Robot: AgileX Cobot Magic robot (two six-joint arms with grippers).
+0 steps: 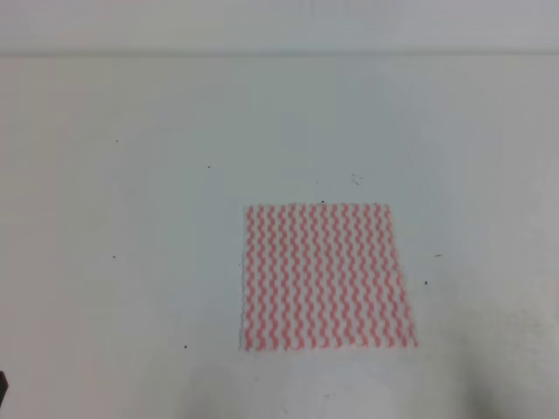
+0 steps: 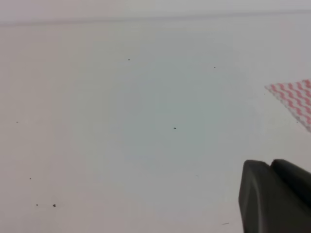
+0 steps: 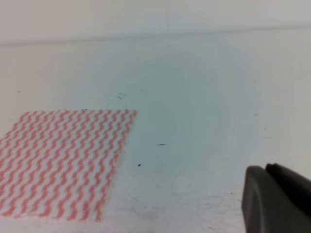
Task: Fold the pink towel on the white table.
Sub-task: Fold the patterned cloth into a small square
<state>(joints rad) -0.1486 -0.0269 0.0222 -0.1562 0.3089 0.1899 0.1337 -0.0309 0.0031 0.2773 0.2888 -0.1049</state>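
— While both arms stay off the cloth, where does it lie?
— From the high view, the pink towel (image 1: 325, 276) is spread flat and unfolded on the white table (image 1: 131, 218), a little right of centre in the lower half of the frame. Small dark specks dot the surface around it.
— And the grippers?
— The left gripper (image 2: 277, 199) shows only as a dark block in the lower right corner of its wrist view; just one towel corner peeks in at the right edge, well apart from it. Whether its jaws are spread or pressed together, I cannot tell.
— The right one?
— Same: the right gripper (image 3: 277, 199) is a dark shape at lower right, with the towel at lower left, apart from it. Its jaw state is not visible either.
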